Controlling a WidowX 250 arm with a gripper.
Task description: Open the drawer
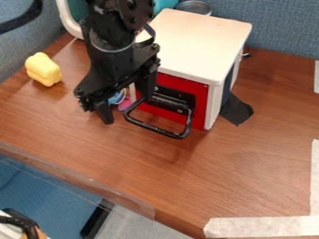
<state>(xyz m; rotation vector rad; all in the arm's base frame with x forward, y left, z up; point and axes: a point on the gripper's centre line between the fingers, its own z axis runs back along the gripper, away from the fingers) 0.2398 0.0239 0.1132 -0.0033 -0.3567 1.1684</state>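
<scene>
The drawer's red front [198, 105] sits in the front face of a cream-topped box [196, 44], with no gap visible around it. A black loop handle [156, 129] sticks out from it toward the viewer. My black gripper [127, 101] hangs at the left end of the handle, its fingers spread apart. One finger [104, 112] is out to the left of the handle, above the table. The other finger [147, 85] is over the handle's left end, in front of the red face; whether it touches the handle I cannot tell.
On the wooden table [249, 163], a yellow block [44, 69] lies at the left. Small blue and pink items [125, 103] are beside the box, behind the gripper. A black flap [237, 109] juts from the box's right side. A metal tin [194, 7] stands behind.
</scene>
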